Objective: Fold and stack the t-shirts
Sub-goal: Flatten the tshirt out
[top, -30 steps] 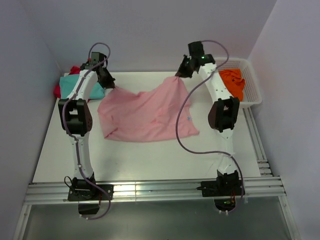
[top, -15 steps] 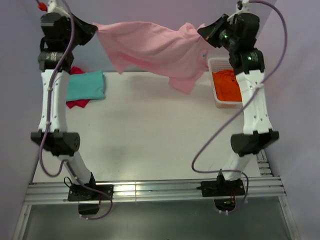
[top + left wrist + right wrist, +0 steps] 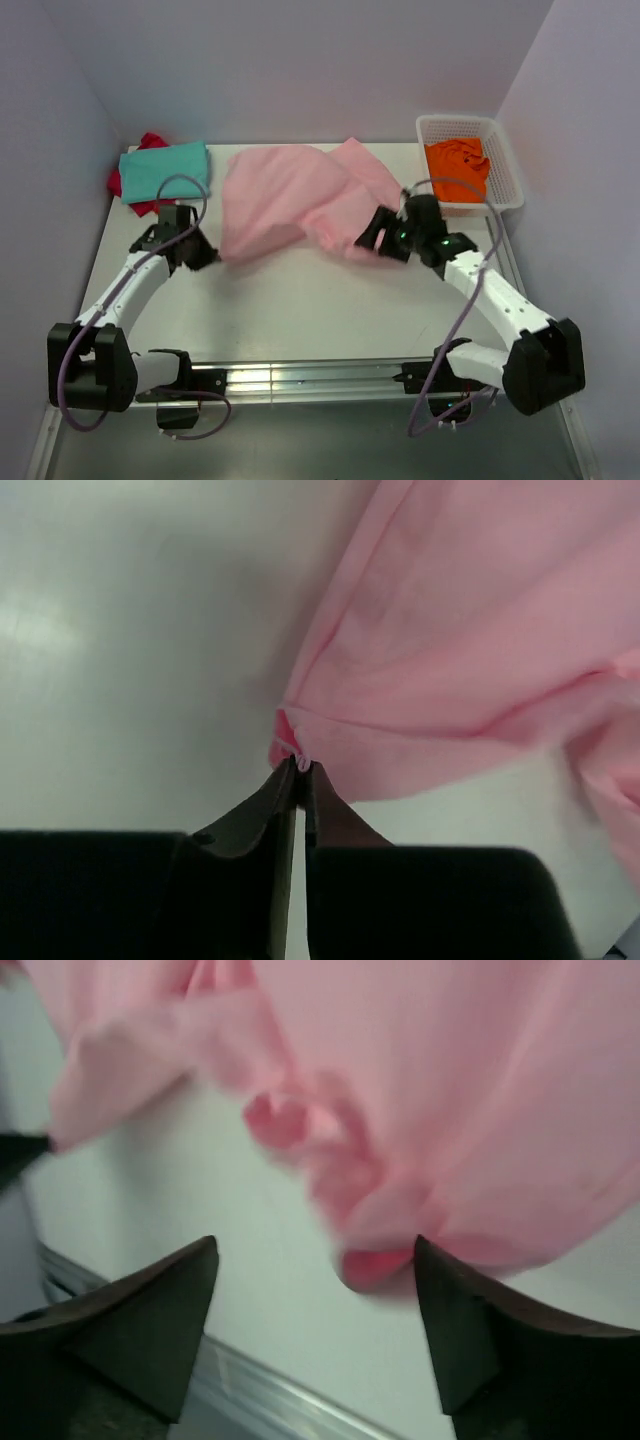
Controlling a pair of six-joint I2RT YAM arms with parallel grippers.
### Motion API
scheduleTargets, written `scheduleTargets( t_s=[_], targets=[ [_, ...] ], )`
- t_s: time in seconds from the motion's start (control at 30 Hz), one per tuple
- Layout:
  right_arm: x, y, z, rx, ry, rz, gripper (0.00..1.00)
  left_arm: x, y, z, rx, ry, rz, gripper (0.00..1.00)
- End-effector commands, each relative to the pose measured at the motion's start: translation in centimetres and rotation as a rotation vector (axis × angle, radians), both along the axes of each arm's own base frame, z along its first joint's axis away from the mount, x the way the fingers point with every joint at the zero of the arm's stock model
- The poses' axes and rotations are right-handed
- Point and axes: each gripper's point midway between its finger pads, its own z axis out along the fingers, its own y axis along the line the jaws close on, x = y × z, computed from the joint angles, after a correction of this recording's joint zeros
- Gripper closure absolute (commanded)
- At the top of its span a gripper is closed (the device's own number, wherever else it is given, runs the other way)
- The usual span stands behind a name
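White table (image 3: 300,310): left fingers (image 3: 268,815) low, pinching pink t-shirt (image 3: 280,195); right fingers (image 3: 150,1310) low, apart.

On the table (image 3: 300,300), a t-shirt (image 3: 290,195) lies centre, folded t-shirts (image 3: 165,168) far left, a basket (image 3: 509,170) far right.

On my right wrist feed the pink tee (image 3: 430,1090) is smeared by blur and runs off the top and right edges, so I can't read its folds. A lump of it sits by one finger of the right gripper (image 3: 314,1247), perhaps touching; I can't tell. On the left wrist feed the cloth is cut off at the top and right, and the left gripper (image 3: 301,767) hides how much hem it pinches. From above, the red tee (image 3: 150,139) at the table's (image 3: 300,295) far left corner lies mostly buried under the teal tee (image 3: 165,170). The orange tee (image 3: 458,165) in the basket (image 3: 455,122) is too small to read.
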Motion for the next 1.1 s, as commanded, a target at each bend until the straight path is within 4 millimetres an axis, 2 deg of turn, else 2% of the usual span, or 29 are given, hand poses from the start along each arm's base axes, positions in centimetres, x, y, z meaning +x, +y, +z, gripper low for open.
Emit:
scheduleTargets(
  t_s=[0.0, 0.03, 0.07, 0.1, 0.13, 0.17, 0.23, 0.27, 0.33, 0.37, 0.43, 0.5, 0.57, 0.63, 0.67, 0.7, 0.73, 0.77, 0.8, 0.83, 0.87, 0.9, 0.93, 0.97, 1.0, 1.03, 1.07],
  targets=[
    [-5.2, 2.5, -4.8, -0.042, 0.167, 0.095, 0.06, -4.9, 1.6, -2.8, 0.040, 0.140, 0.081, 0.86],
    [-6.7, 3.4, -5.1, -0.055, 0.180, 0.128, 0.03, -5.3, 1.7, -2.4, 0.029, 0.127, 0.127, 0.58],
    [-7.4, 3.4, -5.3, -0.066, 0.181, 0.133, 0.00, -5.5, 1.1, -1.7, 0.024, 0.109, 0.106, 0.22],
    [-8.5, 3.3, -4.9, -0.071, 0.178, 0.140, 0.00, -5.7, 0.1, -0.9, 0.007, 0.089, 0.087, 0.01],
    [-9.0, 3.3, -4.4, -0.066, 0.171, 0.143, 0.00, -5.7, -0.2, 0.4, -0.033, 0.054, 0.117, 0.00],
    [-9.3, 3.3, -4.0, -0.063, 0.159, 0.147, 0.00, -5.0, -0.4, 1.8, -0.056, 0.006, 0.120, 0.00],
    [-9.4, 2.8, -2.1, -0.066, 0.114, 0.139, 0.00, -4.2, -0.7, 3.2, -0.069, -0.034, 0.114, 0.01],
    [-9.2, 2.5, -1.5, -0.074, 0.094, 0.133, 0.00, -3.3, -0.7, 4.7, -0.069, -0.065, 0.114, 0.00],
    [-8.8, 2.1, -0.5, -0.112, 0.078, 0.134, 0.00, -2.8, -0.7, 4.3, -0.038, -0.022, 0.106, 0.01],
    [-8.6, 1.9, -0.4, -0.134, 0.077, 0.128, 0.00, -2.3, -0.6, 5.0, -0.030, -0.028, 0.105, 0.01],
    [-8.4, 1.6, -0.4, -0.165, 0.089, 0.122, 0.00, -2.1, -0.6, 4.2, -0.014, 0.011, 0.103, 0.05],
    [-8.3, 1.4, -1.1, -0.174, 0.100, 0.108, 0.01, -1.9, -0.8, 3.5, -0.022, 0.020, 0.103, 0.14],
    [-8.4, 1.4, -2.5, -0.180, 0.123, 0.102, 0.02, -1.9, -0.9, 2.4, -0.028, 0.034, 0.101, 0.15],
    [-7.6, 1.8, -3.6, -0.186, 0.133, 0.100, 0.02, -0.9, -1.1, 1.3, -0.029, 0.039, 0.102, 0.15],
    [-7.2, 1.9, -4.0, -0.196, 0.138, 0.098, 0.06, -0.5, -1.2, 0.8, -0.027, 0.048, 0.100, 0.16],
    [-6.4, 2.2, -5.1, -0.224, 0.156, 0.107, 0.10, 0.0, -1.0, 0.4, -0.006, 0.058, 0.102, 0.16],
    [-5.8, 2.4, -5.5, -0.238, 0.159, 0.110, 0.14, 0.8, -1.0, -1.4, 0.018, 0.107, 0.100, 0.20],
    [-4.8, 2.8, -5.2, -0.244, 0.149, 0.113, 0.33, 1.8, -1.1, -1.2, 0.027, 0.106, 0.094, 0.22],
    [-3.9, 3.3, -6.7, -0.277, 0.177, 0.129, 0.49, 2.3, -1.0, -3.1, 0.058, 0.163, 0.091, 0.24],
    [-3.2, 3.6, -7.3, -0.292, 0.188, 0.135, 0.59, 3.0, -1.0, -3.5, 0.069, 0.176, 0.091, 0.28],
    [-2.0, 4.2, -6.9, -0.294, 0.177, 0.142, 0.82, 4.4, -1.1, -3.0, 0.073, 0.160, 0.087, 0.40],
    [-1.4, 4.3, -9.2, -0.341, 0.237, 0.156, 0.95, 5.0, -1.2, -3.2, 0.079, 0.166, 0.084, 0.45],
    [-0.8, 4.3, -10.0, -0.369, 0.259, 0.151, 1.00, 5.6, -1.4, -4.5, 0.081, 0.197, 0.082, 0.62],
    [0.4, 4.6, -10.1, -0.384, 0.260, 0.145, 1.00, 7.0, -1.8, -3.8, 0.070, 0.170, 0.077, 0.66],
    [0.7, 4.8, -11.9, -0.411, 0.296, 0.165, 1.00, 7.5, -2.0, -5.0, 0.070, 0.198, 0.071, 0.69],
    [1.1, 5.0, -12.3, -0.416, 0.303, 0.169, 1.00, 8.0, -2.2, -5.1, 0.066, 0.200, 0.069, 0.79],
    [1.7, 5.3, -12.4, -0.414, 0.303, 0.172, 1.00, 9.1, -2.4, -4.7, 0.063, 0.187, 0.069, 0.83]
  ],
)
